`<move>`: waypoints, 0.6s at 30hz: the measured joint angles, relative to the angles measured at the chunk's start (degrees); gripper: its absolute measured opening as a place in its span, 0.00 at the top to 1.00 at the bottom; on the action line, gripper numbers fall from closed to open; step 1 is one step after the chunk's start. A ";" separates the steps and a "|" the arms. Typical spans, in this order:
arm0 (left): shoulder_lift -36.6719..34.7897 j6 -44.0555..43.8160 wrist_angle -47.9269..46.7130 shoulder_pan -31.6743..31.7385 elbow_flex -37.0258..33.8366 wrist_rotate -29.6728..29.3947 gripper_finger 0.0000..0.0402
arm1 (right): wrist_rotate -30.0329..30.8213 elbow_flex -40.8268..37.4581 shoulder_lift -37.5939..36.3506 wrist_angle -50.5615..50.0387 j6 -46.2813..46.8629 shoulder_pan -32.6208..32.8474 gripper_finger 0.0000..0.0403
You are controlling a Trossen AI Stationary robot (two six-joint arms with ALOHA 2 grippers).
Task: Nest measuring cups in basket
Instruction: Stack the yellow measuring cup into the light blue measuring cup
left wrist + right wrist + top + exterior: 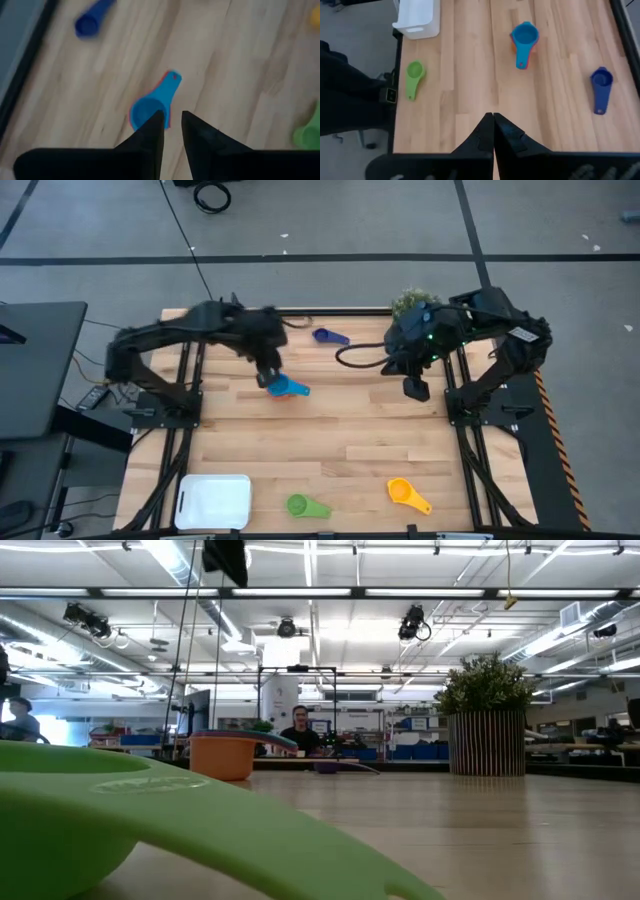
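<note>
Left gripper point(268, 376) first: we are seeing it hovering over the bright blue cup point(284, 387), which is sitting nested on a red cup point(167, 117) whose edge is peeking out beneath it. In the left wrist view, the two dark fingers point(150, 135) are standing a narrow gap apart just short of the blue bowl, and nothing is sitting between them. We are taking this blue-on-red stack as our landmark.

Toward the far edge of the table point(360, 440) from the stack, the dark navy cup point(329, 336) is lying on its own, well apart. Across the table on the near side, the white basket point(213, 502) is resting at the left corner, well apart from the stack, and we are seeing no cup in it. Beside the basket, the green cup point(304, 506) is lying on the wood, and farther right along that near edge the yellow-orange cup point(406, 494) is lying alone.

To the right of the stack, the right gripper point(416, 388) is hanging above bare wood; in its wrist view, its fingers point(487, 132) are pressed together on nothing. Behind it, a potted plant point(412, 302) is standing at the far edge.

In the low view, the green cup point(90, 810) is filling the foreground, and a person point(300, 732) is sitting in the room beyond.
</note>
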 joint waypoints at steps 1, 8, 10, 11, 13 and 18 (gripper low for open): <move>-1.41 -0.02 0.12 0.00 0.31 -0.08 0.81 | 0.04 -0.21 0.05 0.02 0.66 0.81 0.99; -10.24 -4.54 0.88 0.00 0.35 -0.09 0.81 | -0.02 -7.68 -0.48 0.00 9.14 7.35 0.99; -12.10 -4.89 0.77 0.04 0.35 -0.10 0.81 | 1.39 -10.71 -1.36 -0.02 12.70 8.86 0.99; -12.83 -4.98 0.89 0.04 0.35 -0.12 0.81 | 2.60 -12.27 -1.87 -0.05 14.64 9.47 0.99; -13.99 -4.94 0.92 0.04 0.35 -0.16 0.81 | 4.47 -15.57 -3.02 0.08 18.52 10.29 0.99; -15.50 -4.62 1.16 0.04 0.33 -0.28 0.81 | 4.90 -24.49 -7.22 2.02 27.86 11.94 0.99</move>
